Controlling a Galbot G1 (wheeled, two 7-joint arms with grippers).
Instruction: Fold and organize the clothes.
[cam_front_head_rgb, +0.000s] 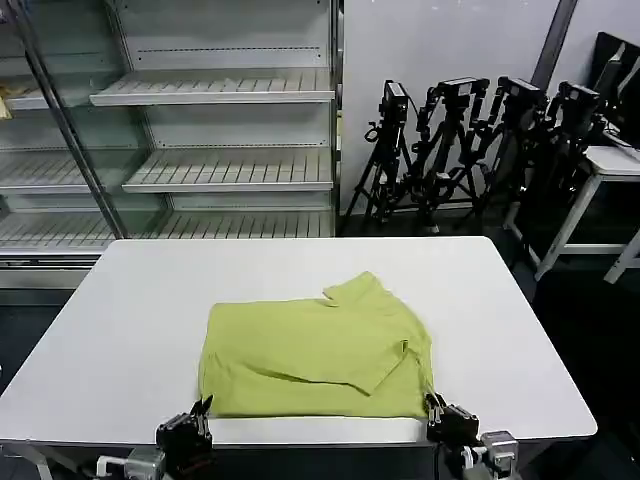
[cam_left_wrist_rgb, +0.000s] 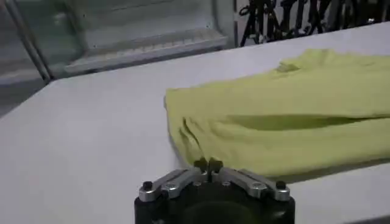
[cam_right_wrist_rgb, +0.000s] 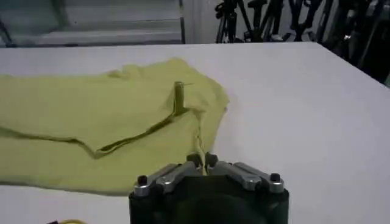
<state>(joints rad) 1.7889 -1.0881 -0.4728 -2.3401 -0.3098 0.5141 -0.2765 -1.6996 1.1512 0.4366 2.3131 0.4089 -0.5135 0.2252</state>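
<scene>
Closest to my wrist cameras were my own two grippers, both moving at the table's near edge: my left gripper (cam_front_head_rgb: 200, 408) was at the T-shirt's (cam_front_head_rgb: 315, 355) near-left corner and my right gripper (cam_front_head_rgb: 433, 404) at its near-right corner. Seen from the left wrist, my left gripper (cam_left_wrist_rgb: 208, 164) had its fingertips pinched on the shirt's near-left corner, the rest of the shirt just ahead. Seen from the right wrist, my right gripper (cam_right_wrist_rgb: 202, 161) was also narrowed to closed tips, and a thin edge of yellow-green cloth seemed to run right into them, though I could not tell for certain that it was pinched. Ahead of both grippers the T-shirt (cam_right_wrist_rgb: 103, 115) lay on the white table (cam_front_head_rgb: 130, 300) with its near edge held up, already folded into a rough rectangle, with one sleeve turned over on top and a small hump of cloth at the far side from me. I judged it light and limp: it would sag and drape rather than hold a shape, drag against the tabletop, and spill open if lifted by a single layer. Its creases looked soft, so a pull from one side would skew the stack. My best hold, I judged, was at the two near corners, pinching every layer together and lifting both sides evenly
</scene>
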